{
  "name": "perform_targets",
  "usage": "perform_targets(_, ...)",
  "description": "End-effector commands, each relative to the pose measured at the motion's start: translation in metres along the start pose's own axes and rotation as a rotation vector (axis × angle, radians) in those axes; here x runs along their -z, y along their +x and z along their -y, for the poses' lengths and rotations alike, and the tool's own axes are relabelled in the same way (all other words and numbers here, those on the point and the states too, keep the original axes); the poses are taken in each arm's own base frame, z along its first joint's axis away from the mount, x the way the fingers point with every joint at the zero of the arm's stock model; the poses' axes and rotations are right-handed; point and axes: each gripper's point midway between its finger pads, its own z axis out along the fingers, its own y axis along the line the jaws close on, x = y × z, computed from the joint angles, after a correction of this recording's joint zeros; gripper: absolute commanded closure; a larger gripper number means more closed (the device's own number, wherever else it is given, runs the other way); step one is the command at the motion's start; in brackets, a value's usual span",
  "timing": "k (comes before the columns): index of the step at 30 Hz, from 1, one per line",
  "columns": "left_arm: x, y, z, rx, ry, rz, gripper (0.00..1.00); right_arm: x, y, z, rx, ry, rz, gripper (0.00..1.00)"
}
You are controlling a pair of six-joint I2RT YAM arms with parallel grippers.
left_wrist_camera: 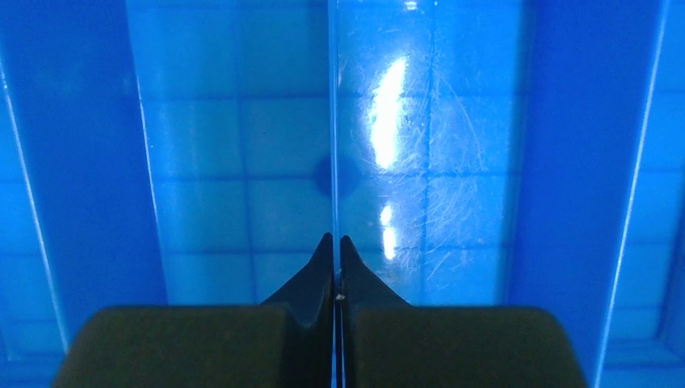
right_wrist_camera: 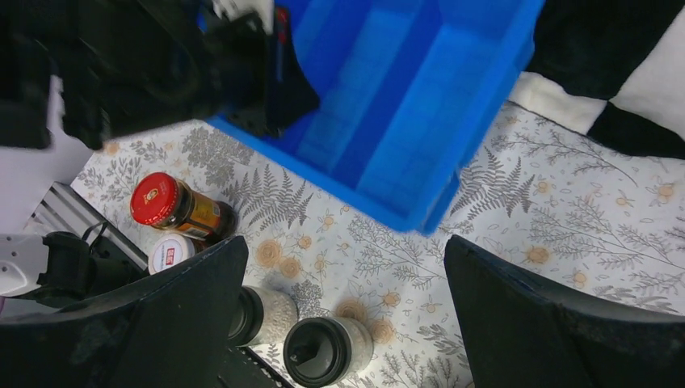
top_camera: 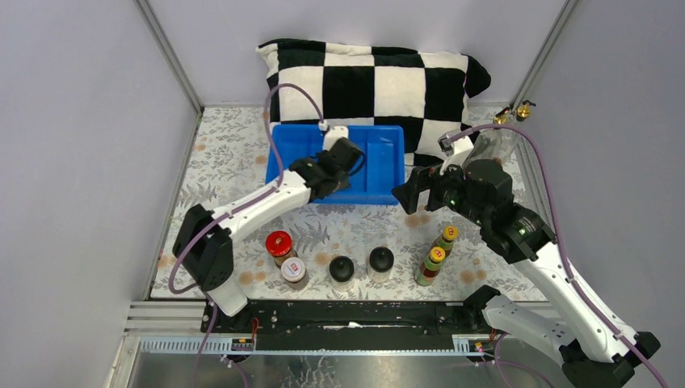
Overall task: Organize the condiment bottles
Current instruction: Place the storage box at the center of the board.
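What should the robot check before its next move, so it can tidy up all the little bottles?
1. Is the right gripper open? Ok, its jaws stand wide.
2. Is the left gripper ready to grab? Not ok: it is shut, holds no bottle, and is down in the blue tray.
3. Room in the tray? Ok, no bottle shows in it.
4. Do the red-lidded jar, white-lidded jar and black-capped jars stand upright? Ok.
5. Do the yellow-capped sauce bottles stand upright? Ok.
6. Are the gold-spouted bottles easy to reach? Cannot tell, the right arm hides most of them.
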Motion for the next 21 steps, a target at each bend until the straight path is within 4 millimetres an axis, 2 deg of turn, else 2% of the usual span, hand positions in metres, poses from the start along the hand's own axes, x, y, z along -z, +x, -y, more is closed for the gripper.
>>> perform_targets(1, 0.003, -0.006, 0.022, 0.032, -0.035, 0.072, 1.00, 0.022, -0.026, 0.001, 0.015, 0.038, 0.074, 0.00)
perform_targets(8, -0.022, 0.016, 0.037, 0.058, -0.055, 0.028, 1.00, 0.024, -0.022, 0.000, 0.004, 0.035, 0.063, 0.00)
perform_targets(13, -0.046, 0.034, 0.029, 0.062, -0.127, 0.023, 1.00, 0.021, -0.017, 0.002, 0.003, 0.032, 0.062, 0.00)
perform_targets(18, -0.067, 0.043, 0.026, 0.111, -0.090, -0.012, 1.00, 0.019, -0.011, 0.001, 0.000, 0.028, 0.034, 0.00)
perform_targets(21, -0.074, 0.046, 0.023, 0.117, -0.094, -0.015, 1.00, 0.020, -0.010, 0.002, -0.002, 0.029, 0.041, 0.00)
